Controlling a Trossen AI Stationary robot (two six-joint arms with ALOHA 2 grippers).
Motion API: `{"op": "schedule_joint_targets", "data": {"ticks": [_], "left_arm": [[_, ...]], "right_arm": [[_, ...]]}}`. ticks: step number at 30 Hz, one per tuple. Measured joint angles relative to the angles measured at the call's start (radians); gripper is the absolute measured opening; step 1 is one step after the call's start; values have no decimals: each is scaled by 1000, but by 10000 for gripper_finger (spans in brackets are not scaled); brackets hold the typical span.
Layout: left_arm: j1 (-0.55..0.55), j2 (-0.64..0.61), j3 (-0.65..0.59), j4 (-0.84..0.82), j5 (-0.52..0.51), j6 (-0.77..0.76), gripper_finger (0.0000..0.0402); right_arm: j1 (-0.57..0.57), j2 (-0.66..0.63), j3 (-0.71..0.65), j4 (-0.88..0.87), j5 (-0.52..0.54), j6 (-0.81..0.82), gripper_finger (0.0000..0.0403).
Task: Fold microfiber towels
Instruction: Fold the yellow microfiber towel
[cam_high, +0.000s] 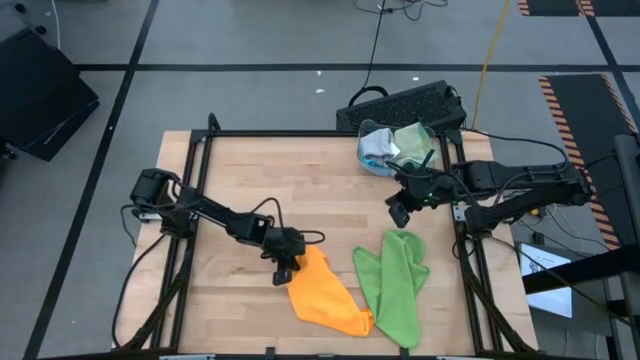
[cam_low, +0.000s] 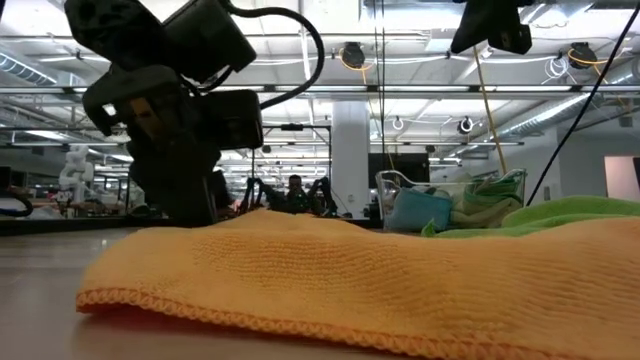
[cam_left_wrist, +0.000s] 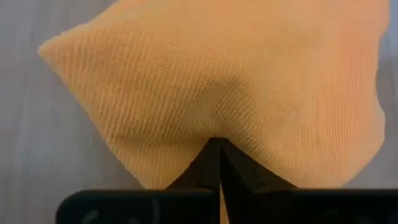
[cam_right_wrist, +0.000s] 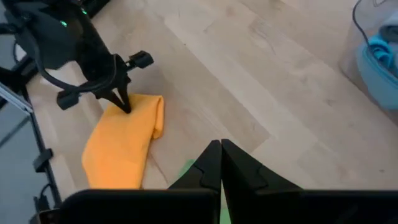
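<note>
An orange microfiber towel (cam_high: 325, 295) lies bunched on the wooden table near its front edge, its nearest hem along the low view's bottom (cam_low: 350, 270). My left gripper (cam_high: 285, 270) is down at the towel's left side near its far end, shut on the cloth. A lime green towel (cam_high: 395, 285) lies crumpled just to the right of the orange one. My right gripper (cam_high: 400, 212) hangs shut above the table's right half, touching nothing; in its own wrist view (cam_right_wrist: 219, 149) it looks down on the orange towel (cam_right_wrist: 121, 146). My left gripper pinches the orange towel's edge (cam_left_wrist: 219, 132) between its two fingers, at the towel's far left end (cam_right_wrist: 134, 102). The fingers slant down onto it from the table's left side. The cloth puckers at the fingertips, and the rest of the towel lies on the table.
A clear bin (cam_high: 395, 148) holding blue and pale green cloths stands at the far right of the table. A black case (cam_high: 405, 105) lies behind it, off the table. Bare wood fills the table's far left and middle.
</note>
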Motion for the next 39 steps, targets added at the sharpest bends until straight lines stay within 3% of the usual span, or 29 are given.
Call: {"op": "schedule_joint_targets", "data": {"ticks": [10,14,23,29,33,39], "left_arm": [[-38,-47,1,-61,-162,-163,15],[-67,-48,0,-61,-273,-208,56],[-128,-53,58,-116,-476,-223,195],[-131,-37,89,-169,-534,-214,230],[-92,-21,86,-210,-438,-165,182],[-52,-11,88,-197,-340,-35,21]], "right_arm": [[0,0,0,-28,24,-35,0],[1,0,0,-37,21,-36,0],[2,0,0,-36,-32,-22,0],[3,0,0,-35,-32,-3,0],[3,0,0,-34,-31,0,0],[3,0,-1,-23,-6,-9,0]]}}
